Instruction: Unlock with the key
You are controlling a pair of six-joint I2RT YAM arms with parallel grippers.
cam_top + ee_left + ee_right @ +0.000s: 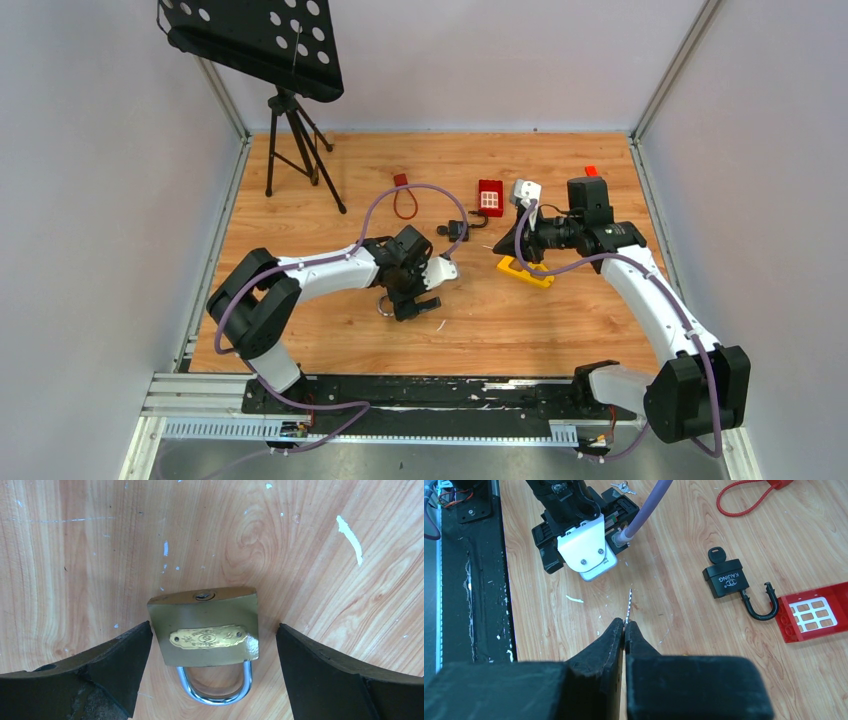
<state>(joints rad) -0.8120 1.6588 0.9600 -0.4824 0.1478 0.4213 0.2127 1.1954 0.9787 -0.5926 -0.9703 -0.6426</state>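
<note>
A brass padlock lies flat on the wooden table, keyhole facing away from the wrist and silver shackle toward it. My left gripper is open, one finger on each side of the lock body with a gap at both sides. From above, the left gripper hangs over the lock, and only the shackle shows. My right gripper is shut on a key, whose thin silver blade sticks out past the fingertips toward the left arm. The right gripper hovers right of the lock.
A black padlock with a key in it and its shackle open lies beside a red brick. A red cord and a yellow piece lie nearby. A music stand on a tripod occupies the back left.
</note>
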